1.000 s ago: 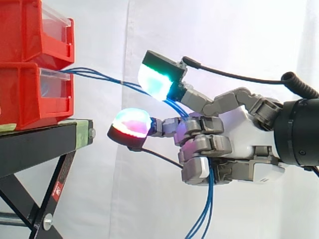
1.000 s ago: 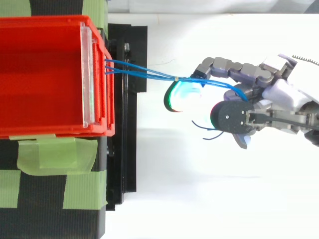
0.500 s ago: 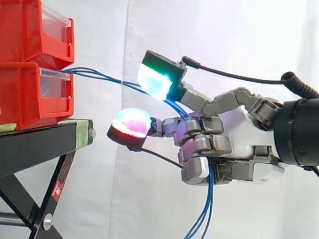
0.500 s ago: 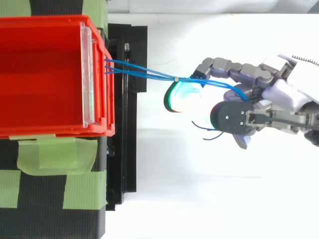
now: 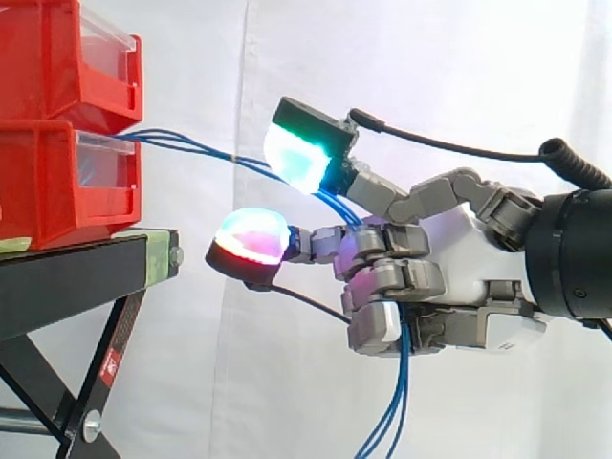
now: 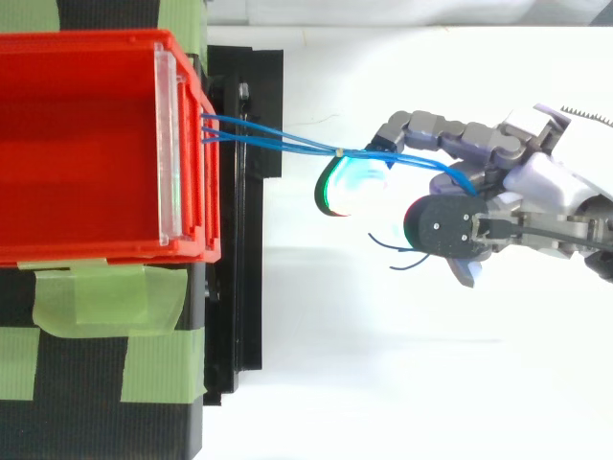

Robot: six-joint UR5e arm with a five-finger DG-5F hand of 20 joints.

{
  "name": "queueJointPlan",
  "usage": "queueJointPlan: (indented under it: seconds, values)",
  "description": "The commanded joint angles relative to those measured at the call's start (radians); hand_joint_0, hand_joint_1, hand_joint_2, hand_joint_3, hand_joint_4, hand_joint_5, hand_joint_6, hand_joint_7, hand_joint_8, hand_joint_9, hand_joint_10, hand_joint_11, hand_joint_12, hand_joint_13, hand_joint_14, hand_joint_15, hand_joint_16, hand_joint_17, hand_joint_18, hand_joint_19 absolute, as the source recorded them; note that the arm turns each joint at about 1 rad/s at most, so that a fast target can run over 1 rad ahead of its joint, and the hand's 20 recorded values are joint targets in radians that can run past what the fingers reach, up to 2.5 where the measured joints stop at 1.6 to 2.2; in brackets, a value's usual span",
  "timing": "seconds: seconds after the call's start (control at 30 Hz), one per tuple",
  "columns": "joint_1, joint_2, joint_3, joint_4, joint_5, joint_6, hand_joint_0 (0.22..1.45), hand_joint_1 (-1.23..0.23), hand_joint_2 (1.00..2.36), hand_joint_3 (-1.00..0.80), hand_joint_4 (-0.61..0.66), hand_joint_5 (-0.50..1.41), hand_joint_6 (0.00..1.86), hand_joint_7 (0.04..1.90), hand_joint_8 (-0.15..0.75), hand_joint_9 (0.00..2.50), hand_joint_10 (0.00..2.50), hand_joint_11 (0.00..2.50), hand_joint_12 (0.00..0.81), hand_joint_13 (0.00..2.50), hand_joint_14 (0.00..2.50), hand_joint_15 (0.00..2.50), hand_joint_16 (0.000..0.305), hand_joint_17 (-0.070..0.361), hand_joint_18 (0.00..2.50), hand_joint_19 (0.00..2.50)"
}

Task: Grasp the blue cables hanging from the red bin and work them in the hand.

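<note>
Blue cables [image 5: 191,146] gripped in curled hand [image 5: 459,258].

The bins [image 5: 57,182] are red, on a black stand [image 5: 67,282] patched with green tape [image 6: 105,299]. The cables [image 5: 403,368] are blue. The grey-and-white hand [image 5: 469,253] has fingertips [image 5: 298,158] glowing green-cyan and pink-red, before a white curtain [image 5: 382,57].

Your arm [image 5: 574,253] comes in level from the right, with the hand [image 5: 464,251] side-on. Its lower fingers [image 5: 387,279] are curled tight round the blue cables [image 5: 400,387]. Two others reach out leftward, their pads [image 5: 298,153] glowing green above and pink-red below.
</note>
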Motion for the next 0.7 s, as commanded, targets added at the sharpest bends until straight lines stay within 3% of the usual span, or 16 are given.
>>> queueJointPlan:
  seconds: [0.0,0.67]
  values:
    - [0.000,-0.001,0.000,0.000,0.000,0.000,0.87,-0.67,1.00,-0.96,0.15,0.24,0.17,1.31,0.284,1.05,2.50,2.50,0.413,1.28,2.50,1.82,0.042,0.094,1.34,1.15]
    - [0.000,0.001,0.000,0.000,0.000,0.000,0.87,-0.67,1.00,-0.96,0.16,0.25,0.17,1.31,0.277,1.05,2.50,2.50,0.411,1.28,2.50,1.82,0.041,0.093,1.34,1.13]
